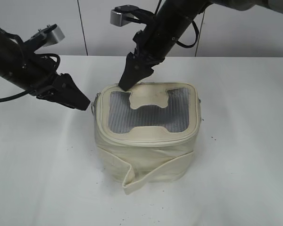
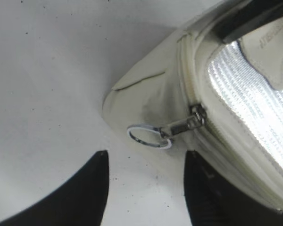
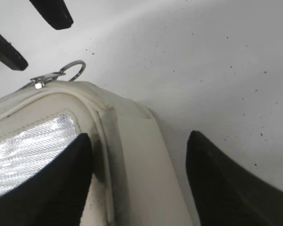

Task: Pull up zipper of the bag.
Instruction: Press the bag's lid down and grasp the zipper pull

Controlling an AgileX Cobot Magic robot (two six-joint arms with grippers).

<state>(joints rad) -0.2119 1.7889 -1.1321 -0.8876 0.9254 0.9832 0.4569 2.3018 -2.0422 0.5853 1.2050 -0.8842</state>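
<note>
On speckled white table [image 1: 47,179], my right gripper [image 3: 137,179] open, straddling back corner of boxy cream fabric bag [image 1: 146,155]; left gripper [image 2: 146,188] open near silver ring-ended zipper pull [image 2: 167,132].

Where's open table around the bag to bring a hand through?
Bare table runs wide to the right of the bag, along the front edge, and at front left below the left gripper. It is crowded at the bag's back-left corner: the right gripper sits on the rim there, and the left gripper's open jaws flank the zipper pull.
</note>
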